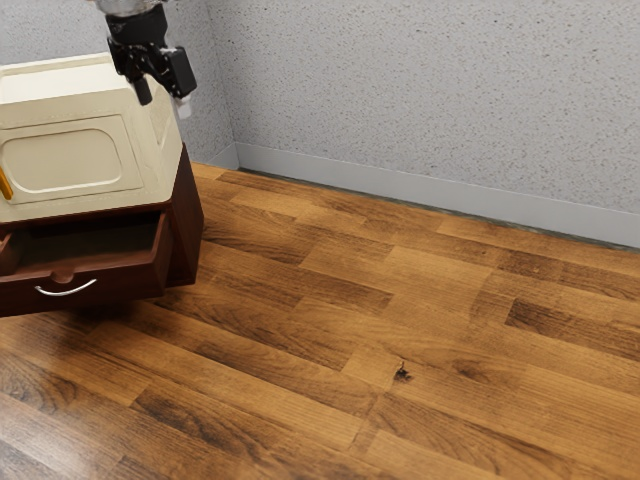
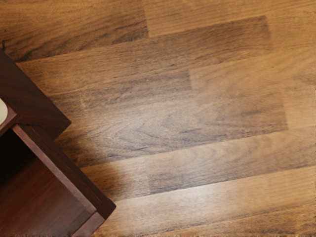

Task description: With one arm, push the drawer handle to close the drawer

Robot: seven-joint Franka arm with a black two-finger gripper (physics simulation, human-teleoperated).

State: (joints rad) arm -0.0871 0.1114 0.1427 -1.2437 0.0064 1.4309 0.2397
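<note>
Clearly, the drawer (image 1: 128,284) juts open from the cabinet (image 1: 187,225), handle (image 1: 67,294) outward; near the cabinet's top, the claw (image 1: 164,98) hangs with fingers spread.

Dark-brown drawer (image 1: 125,283) open; curved silvery handle (image 1: 66,294) on front.

The arm (image 1: 127,6) reaches in from the exterior view's top edge, left of centre, its pale end above the black tool (image 1: 164,99). The tool points downward, slightly tilted toward the exterior view's right, its two fingers (image 1: 143,92) spread apart.
</note>
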